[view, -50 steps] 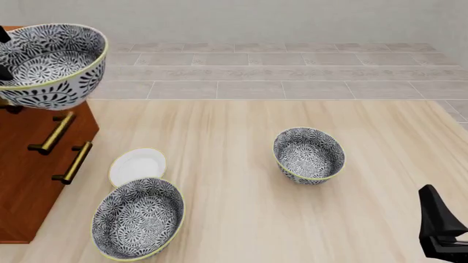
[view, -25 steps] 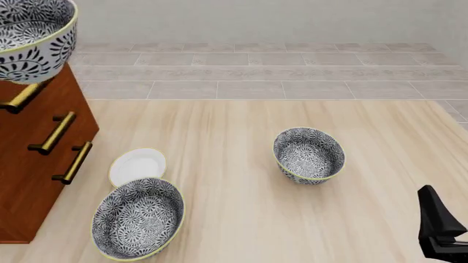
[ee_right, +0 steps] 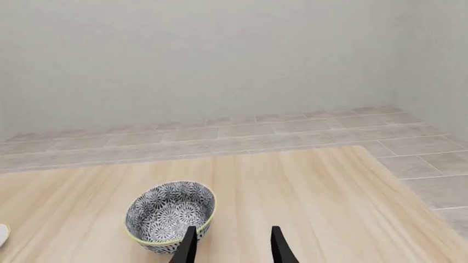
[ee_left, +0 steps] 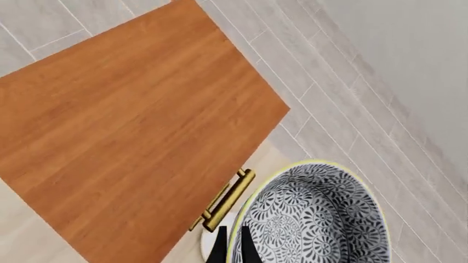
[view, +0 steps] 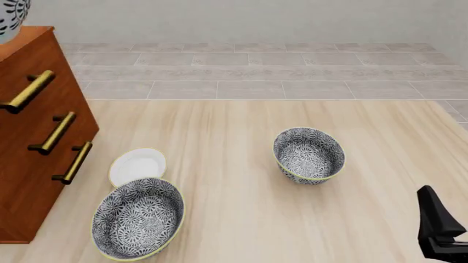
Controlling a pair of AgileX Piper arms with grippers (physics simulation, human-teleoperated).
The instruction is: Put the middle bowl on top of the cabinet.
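The middle bowl [ee_left: 310, 219] hangs in the air, pinched by its rim in the left gripper [ee_left: 232, 249]: one dark finger [ee_left: 247, 247] sits just inside the yellow-green edge and the other just outside, clamped on the wall between them. From the front only a sliver of it [view: 13, 16] shows at the upper corner, above the cabinet [view: 33, 142] and mostly out of view. Down along the fingers lies the cabinet's flat top [ee_left: 139, 126], wide and bare, with a brass handle [ee_left: 228, 198] poking out at its front edge just beside the bowl. I'd judge the bowl stiff, glazed and a bit slick, likely breakable, and heavy enough on one side of a rim pinch to want to swing; the rim is the only sensible hold on something this deep, so it should go down level and gently, base well in from the edge. Further out, two look-alike bowls sit on the table, one near the front [view: 137, 218] touching a white plate [view: 137, 165], one off to the right [view: 308, 155]. The right gripper [ee_right: 232, 246] idles low with its fingers spread apart on nothing, that second bowl [ee_right: 171, 215] just ahead of them
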